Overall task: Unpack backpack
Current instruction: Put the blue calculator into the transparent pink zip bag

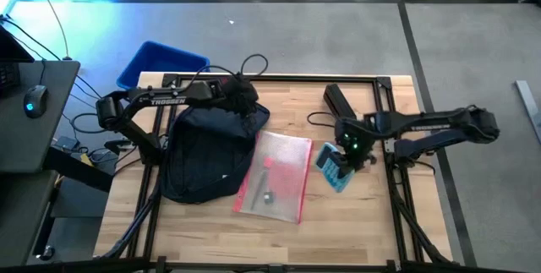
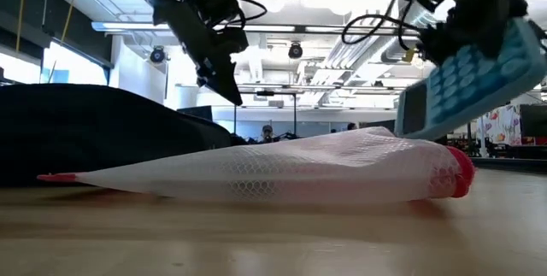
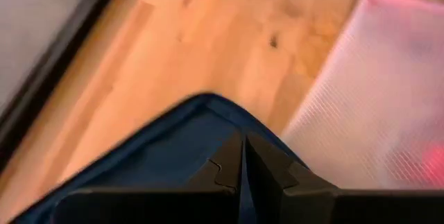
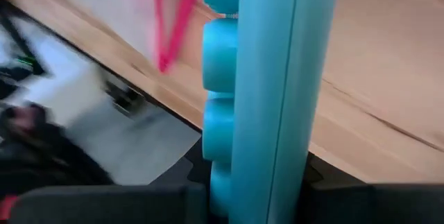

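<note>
I see the mesh pouch [image 1: 275, 176] lying nearest on the table [image 1: 355, 214], the backpack [image 1: 203, 155] just left of it. To the right, my right gripper [image 1: 345, 161] is clamped on a blue calculator [image 2: 474, 75], lifted. Farther back, my left gripper [image 1: 245, 97] is empty above the backpack, fingers together.

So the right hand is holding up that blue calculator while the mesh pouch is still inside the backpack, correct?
Not quite. The mesh pouch is already out, lying flat on the table beside the backpack, as the high view shows. The rest holds: the right hand is holding up the blue calculator.
</note>
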`<act>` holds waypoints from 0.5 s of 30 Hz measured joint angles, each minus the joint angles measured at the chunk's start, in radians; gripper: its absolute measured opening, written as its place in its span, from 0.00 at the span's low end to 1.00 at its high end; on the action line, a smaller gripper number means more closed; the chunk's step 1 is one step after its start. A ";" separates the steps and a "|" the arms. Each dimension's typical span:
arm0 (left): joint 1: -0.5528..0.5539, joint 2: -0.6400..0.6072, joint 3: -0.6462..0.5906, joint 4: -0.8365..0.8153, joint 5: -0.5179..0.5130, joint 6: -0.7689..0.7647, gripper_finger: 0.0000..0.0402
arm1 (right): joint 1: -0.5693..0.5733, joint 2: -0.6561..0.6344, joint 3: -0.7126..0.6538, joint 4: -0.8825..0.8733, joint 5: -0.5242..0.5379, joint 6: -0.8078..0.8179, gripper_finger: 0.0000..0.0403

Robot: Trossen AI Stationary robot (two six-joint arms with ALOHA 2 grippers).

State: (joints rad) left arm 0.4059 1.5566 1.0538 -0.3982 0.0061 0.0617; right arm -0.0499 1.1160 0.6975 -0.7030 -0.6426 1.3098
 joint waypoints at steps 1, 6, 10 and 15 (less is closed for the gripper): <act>-0.004 0.001 0.001 -0.020 0.008 0.001 0.00 | 0.019 -0.011 -0.046 0.084 0.021 0.062 0.17; -0.004 -0.001 -0.040 -0.113 0.012 -0.059 0.00 | 0.072 -0.002 -0.210 0.448 0.156 0.238 0.17; -0.007 -0.001 -0.133 -0.137 0.076 -0.091 0.00 | 0.079 0.013 -0.293 0.636 0.246 0.263 0.17; -0.046 -0.001 -0.260 -0.121 0.143 -0.141 0.00 | 0.076 0.013 -0.339 0.784 0.306 0.264 0.17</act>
State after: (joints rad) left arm 0.3599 1.5555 0.7937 -0.5195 0.1496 -0.0797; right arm 0.0265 1.1286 0.3590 0.0813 -0.3366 1.5736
